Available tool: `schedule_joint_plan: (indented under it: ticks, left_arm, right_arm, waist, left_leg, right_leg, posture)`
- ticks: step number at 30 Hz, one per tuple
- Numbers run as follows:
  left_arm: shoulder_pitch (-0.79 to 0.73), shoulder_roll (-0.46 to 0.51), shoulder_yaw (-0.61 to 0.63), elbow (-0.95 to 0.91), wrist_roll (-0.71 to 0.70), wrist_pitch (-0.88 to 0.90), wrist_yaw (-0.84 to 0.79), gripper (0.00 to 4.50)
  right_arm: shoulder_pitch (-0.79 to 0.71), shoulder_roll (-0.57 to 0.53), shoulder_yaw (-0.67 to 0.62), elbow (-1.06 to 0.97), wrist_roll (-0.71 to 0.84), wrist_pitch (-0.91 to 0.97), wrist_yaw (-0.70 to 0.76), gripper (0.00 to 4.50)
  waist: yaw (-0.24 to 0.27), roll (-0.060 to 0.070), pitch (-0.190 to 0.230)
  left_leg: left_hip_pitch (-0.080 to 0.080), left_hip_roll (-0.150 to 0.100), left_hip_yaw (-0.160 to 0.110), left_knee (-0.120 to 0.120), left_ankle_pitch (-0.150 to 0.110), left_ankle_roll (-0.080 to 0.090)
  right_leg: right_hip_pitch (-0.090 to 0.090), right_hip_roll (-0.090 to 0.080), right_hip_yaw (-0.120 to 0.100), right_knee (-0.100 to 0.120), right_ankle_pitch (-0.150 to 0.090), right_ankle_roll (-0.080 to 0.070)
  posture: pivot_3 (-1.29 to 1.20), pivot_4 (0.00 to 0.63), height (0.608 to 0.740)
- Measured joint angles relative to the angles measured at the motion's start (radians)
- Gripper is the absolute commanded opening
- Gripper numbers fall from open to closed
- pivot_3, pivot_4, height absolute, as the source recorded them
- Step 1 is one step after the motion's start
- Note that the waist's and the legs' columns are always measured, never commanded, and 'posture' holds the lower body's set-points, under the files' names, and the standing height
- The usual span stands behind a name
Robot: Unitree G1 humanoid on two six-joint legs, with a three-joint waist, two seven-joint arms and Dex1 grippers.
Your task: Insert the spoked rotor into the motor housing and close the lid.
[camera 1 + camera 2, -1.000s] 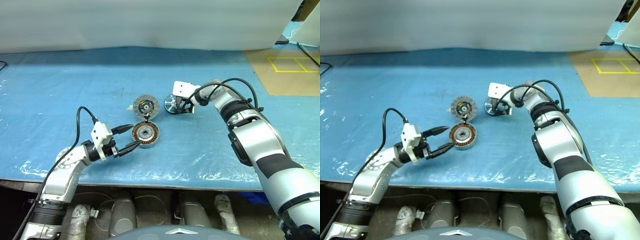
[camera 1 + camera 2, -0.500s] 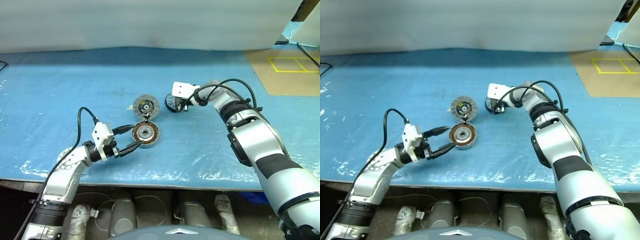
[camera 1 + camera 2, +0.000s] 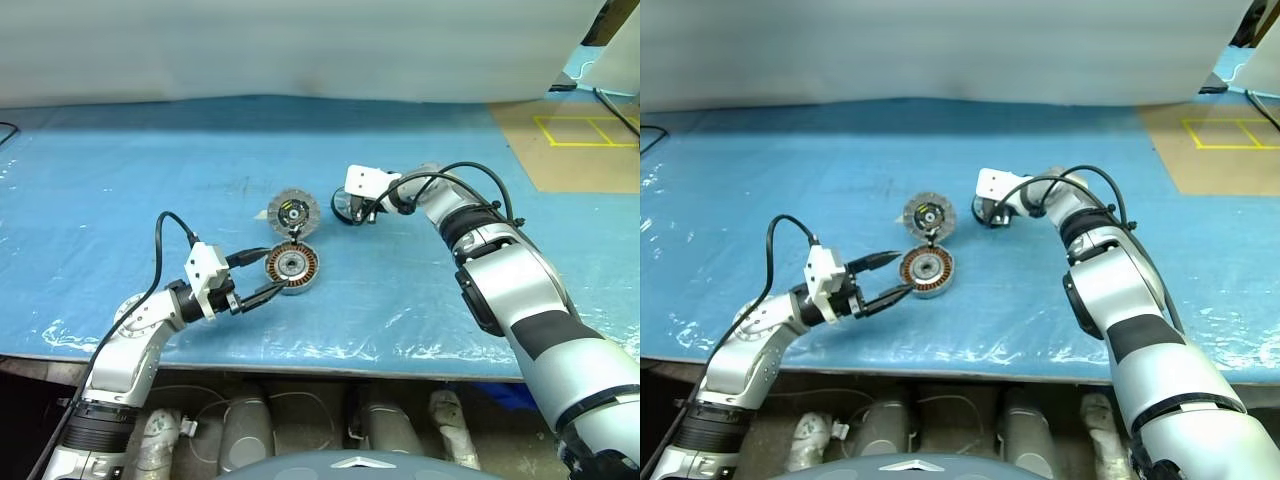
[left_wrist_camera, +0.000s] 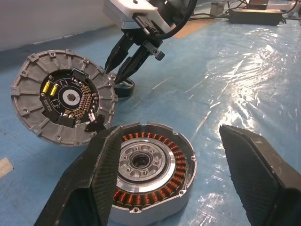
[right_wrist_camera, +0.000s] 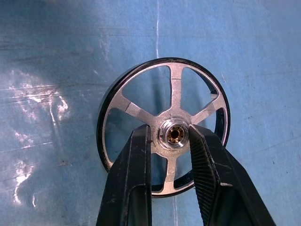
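Observation:
The spoked rotor [image 5: 171, 77] lies on the blue table [image 3: 150, 180], dark-rimmed with silver spokes. My right gripper [image 5: 170, 134] is shut on its central hub, one finger on each side; from the head it shows at the rotor [image 3: 343, 207]. The motor housing [image 4: 150, 165], with copper windings around a silver hub, sits nearer me. My left gripper [image 4: 167, 129] is open, its tips on either side of the housing's near edge [image 3: 291, 266]. The lid [image 3: 293, 212], a grey ribbed disc showing a circuit board, stands tilted just behind the housing.
The blue sheet ends at the table's front edge [image 3: 300, 350]. A brown board with yellow tape [image 3: 585, 135] lies at the far right. A white backdrop [image 3: 300, 50] closes off the back. Black cables run along both arms.
My right gripper's fingers have closed onto the rotor's hub. The left arm, housing and lid have stayed where they were.

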Motion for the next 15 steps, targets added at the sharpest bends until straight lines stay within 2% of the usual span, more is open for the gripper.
schedule_joint_plan:
  ticks: [5,10,15]
  left_arm:
    - [-0.006,0.000,0.000,0.000,-0.002,0.001,-0.006,3.48]
    - [-0.022,0.000,0.001,0.000,-0.009,0.009,-0.015,3.48]
    - [-0.035,0.000,0.004,0.001,-0.021,0.009,-0.027,3.48]
  right_arm:
    - [0.000,-0.026,-0.011,-0.005,0.014,0.004,0.023,0.76]
    - [0.017,-0.086,-0.032,-0.096,0.061,0.009,0.151,0.76]
    - [0.209,-0.181,-0.108,-0.465,0.193,0.148,0.339,0.76]
  waist:
    - [0.002,0.000,0.000]
    - [0.001,0.002,0.001]
    - [0.005,0.001,0.001]
  left_leg:
    - [-0.002,0.000,0.000,0.000,0.000,0.000]
    - [-0.004,0.000,0.000,0.000,0.000,0.000]
    - [-0.005,-0.001,0.000,0.000,0.000,0.000]
  right_leg:
    - [-0.002,0.000,0.000,0.000,0.000,0.000]
    - [-0.004,0.000,0.000,-0.001,0.000,0.000]
    - [-0.003,0.003,0.000,-0.002,0.000,0.000]
  posture:
    - [0.00,0.150,0.740]
    - [0.00,0.150,0.740]
    - [0.00,0.150,0.740]
